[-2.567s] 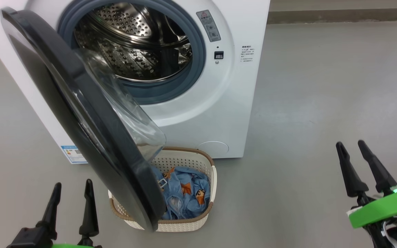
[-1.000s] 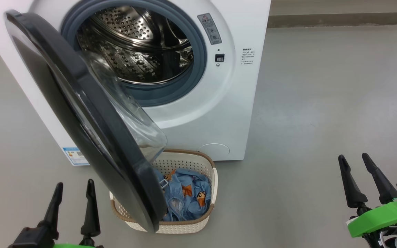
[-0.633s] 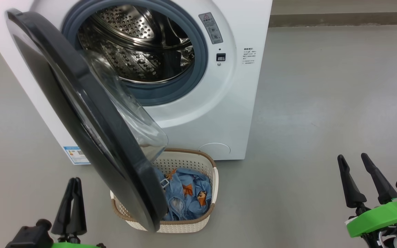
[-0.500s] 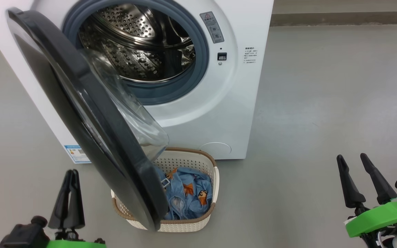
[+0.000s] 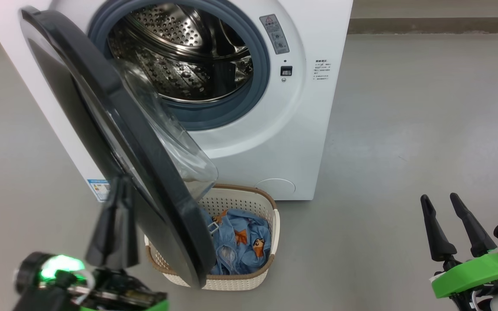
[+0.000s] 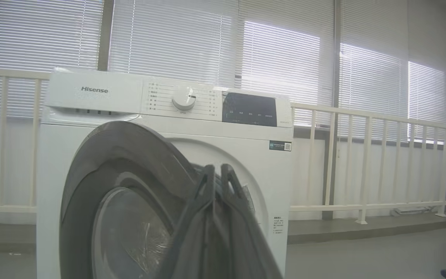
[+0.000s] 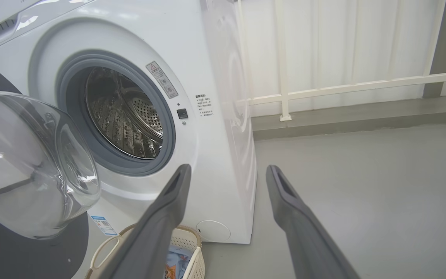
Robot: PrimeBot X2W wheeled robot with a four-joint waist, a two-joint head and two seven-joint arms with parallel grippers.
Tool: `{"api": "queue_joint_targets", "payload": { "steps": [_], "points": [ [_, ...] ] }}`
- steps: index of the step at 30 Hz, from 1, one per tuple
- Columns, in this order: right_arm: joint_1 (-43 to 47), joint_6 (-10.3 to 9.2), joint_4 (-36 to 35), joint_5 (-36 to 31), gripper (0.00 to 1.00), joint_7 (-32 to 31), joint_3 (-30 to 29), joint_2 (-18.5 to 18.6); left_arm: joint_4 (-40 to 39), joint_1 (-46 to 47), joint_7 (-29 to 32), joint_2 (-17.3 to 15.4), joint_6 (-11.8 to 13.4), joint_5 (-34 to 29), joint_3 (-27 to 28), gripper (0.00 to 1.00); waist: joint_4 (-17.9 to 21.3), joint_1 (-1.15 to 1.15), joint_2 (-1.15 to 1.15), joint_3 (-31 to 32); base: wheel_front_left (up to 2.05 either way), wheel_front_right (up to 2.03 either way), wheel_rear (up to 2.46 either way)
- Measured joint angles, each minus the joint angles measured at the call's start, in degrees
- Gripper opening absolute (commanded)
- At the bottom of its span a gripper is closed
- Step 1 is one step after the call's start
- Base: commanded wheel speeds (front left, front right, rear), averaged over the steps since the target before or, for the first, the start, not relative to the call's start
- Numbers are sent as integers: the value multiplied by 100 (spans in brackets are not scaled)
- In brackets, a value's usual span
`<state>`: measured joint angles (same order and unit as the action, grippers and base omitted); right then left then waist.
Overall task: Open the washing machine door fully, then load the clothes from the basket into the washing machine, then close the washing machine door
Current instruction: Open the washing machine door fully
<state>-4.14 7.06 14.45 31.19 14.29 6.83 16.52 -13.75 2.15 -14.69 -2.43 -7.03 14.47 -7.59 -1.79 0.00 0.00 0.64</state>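
I see my left gripper (image 5: pixel 121 181) with its two fingers pressed together, tips pointing at the outer face of the washing machine door (image 5: pixel 115 129); I cannot tell whether they touch it. The door stands part-way open, hinged at the left of the washing machine (image 5: pixel 275 142), and hangs over the left part of the basket (image 5: pixel 249 188). The basket sits on the floor (image 5: pixel 404 129) just in front of the machine, with the clothes (image 5: pixel 242 242) heaped inside. My right gripper (image 5: pixel 439 198) hovers well off to the right, jaws apart and empty
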Motion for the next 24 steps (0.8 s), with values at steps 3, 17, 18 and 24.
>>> {"api": "queue_joint_targets", "payload": {
  "steps": [3,17,18,24],
  "points": [
    [0,0,1,0,100,0,13,-10,-162,-5,-1,-8,-7,44,-483,0,4,0,0,-1,0,0,0],
    [-1,0,36,20,100,0,48,-26,850,-119,338,-21,3,869,-1549,0,206,0,0,-64,0,0,0],
    [-1,0,42,20,100,0,51,-29,954,-115,344,-21,14,904,-1563,0,223,0,0,-72,0,0,0],
    [-2,0,71,59,100,0,57,-33,1519,18,388,-22,208,1293,-1634,0,303,0,0,-116,0,0,0]
  ]
}}
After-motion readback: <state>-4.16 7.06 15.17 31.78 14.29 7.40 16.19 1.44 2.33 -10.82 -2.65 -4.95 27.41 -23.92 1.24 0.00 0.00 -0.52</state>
